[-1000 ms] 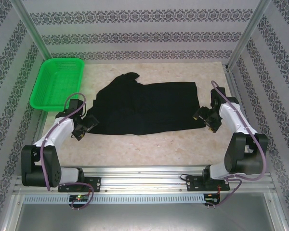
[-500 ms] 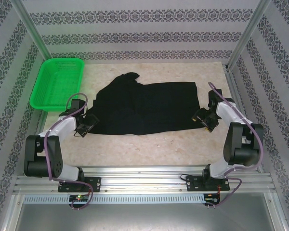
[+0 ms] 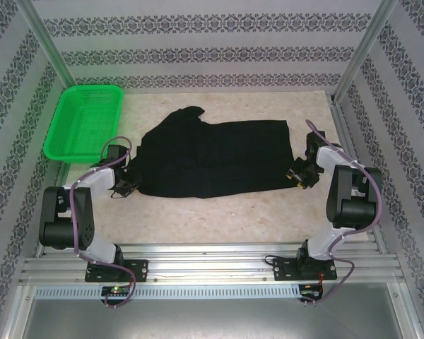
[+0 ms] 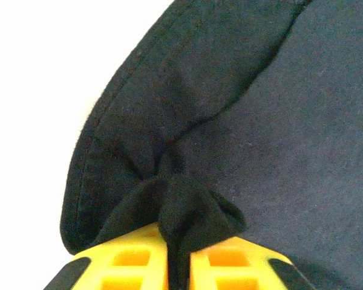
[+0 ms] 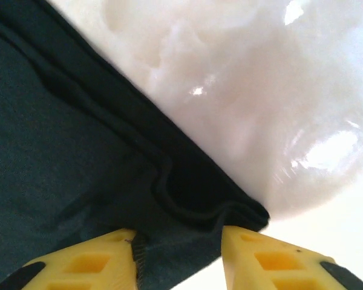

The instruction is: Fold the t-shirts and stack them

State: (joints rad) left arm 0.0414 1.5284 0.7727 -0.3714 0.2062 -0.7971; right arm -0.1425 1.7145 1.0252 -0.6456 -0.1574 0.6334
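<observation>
Pale marbled tabletop (image 3: 219, 212) lies bare along its near edge. Black short-sleeved fabric t-shirt (image 3: 212, 159) is spread at centre, apart from the green plastic mesh basket (image 3: 85, 123) at far left. Left gripper (image 4: 180, 266) is clamped on its collar-end corner. Right gripper (image 5: 178, 241), jaws apart, straddles the right hem corner.

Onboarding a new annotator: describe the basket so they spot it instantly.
Find the pale marbled table and go to its far left corner. The green mesh basket sits there, apart from the black t-shirt spread mid-table: bright and rigid where the shirt is dark and limp.
</observation>
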